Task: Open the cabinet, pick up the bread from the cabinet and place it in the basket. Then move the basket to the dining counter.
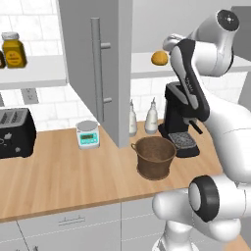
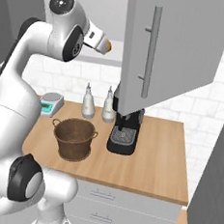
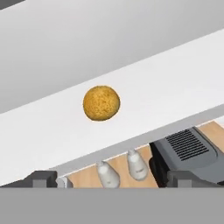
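Above the light-wood worktop, grey wall cabinet stands open, both flat doors swung out. White Franka arm reaches up to the white shelf. Dark brown woven basket sits on worktop, left of black coffee machine. Jaws apart, gripper near small round golden bun, not touching; bun rests on the shelf.

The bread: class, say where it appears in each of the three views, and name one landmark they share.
Left base view: bread upper right of centre, on the white cabinet shelf.
Right base view: upper left, a sliver past the arm's wrist.
Hand view: centre, on the shelf.
Shared landmark: coffee machine below the shelf.
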